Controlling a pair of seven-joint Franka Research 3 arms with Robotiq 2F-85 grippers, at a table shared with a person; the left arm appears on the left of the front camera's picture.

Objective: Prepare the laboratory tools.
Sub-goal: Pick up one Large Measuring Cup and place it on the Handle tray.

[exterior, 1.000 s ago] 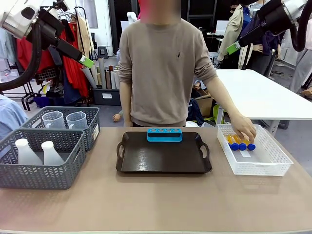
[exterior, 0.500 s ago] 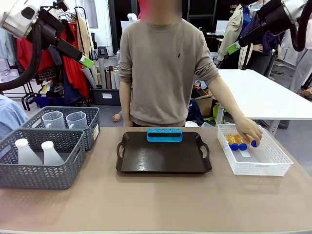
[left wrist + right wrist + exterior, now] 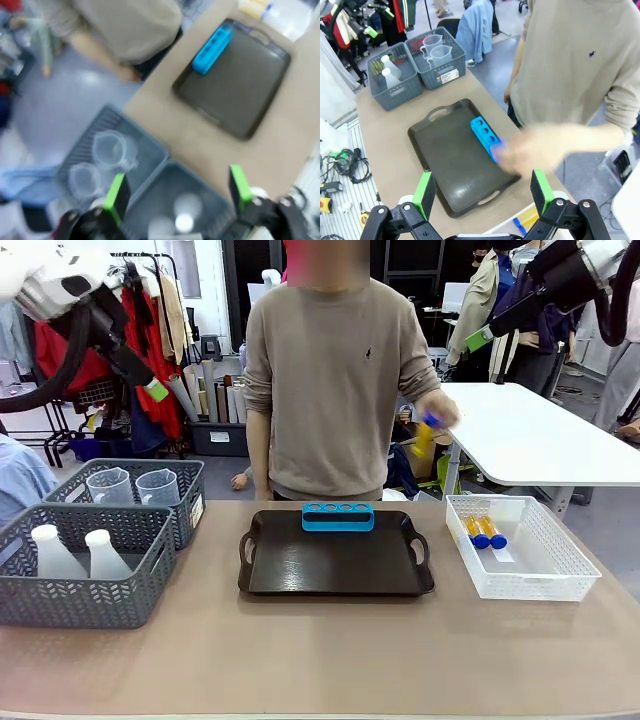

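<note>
Brown bench (image 3: 320,660) stretches between you and a person in a beige sweater (image 3: 335,380) who stands at its far side. Your left fingers (image 3: 116,197) are spread wide with nothing between them, high above the bench's left end. Looking down past them, you see two grey plastic baskets side by side. The nearer basket (image 3: 80,590) holds two white translucent conical flasks (image 3: 55,552) standing upright. The farther basket (image 3: 190,505) holds two clear plastic handled measuring beakers (image 3: 110,485), also upright. Your right fingers (image 3: 424,192) are likewise wide apart and empty, high over the right side. Beneath them lies a dark rectangular tray with handles (image 3: 335,565) at the middle of the bench. A bright blue tube rack with four round holes (image 3: 338,516) sits along the tray's far edge, and every hole you can see is empty. Right of the tray and apart from it stands a white mesh basket (image 3: 560,580). In its far left corner, two small orange tubes with blue caps (image 3: 480,532) lie side by side, caps toward you. The person's hand (image 3: 440,412) is up in the air between the mesh basket and the rack, gripping another orange tube (image 3: 425,435) with its blue cap uppermost. The hand is blurred, so you cannot tell whether it grips more than one. From your right wrist, that hand shows as a blur across one end of the rack.
</note>
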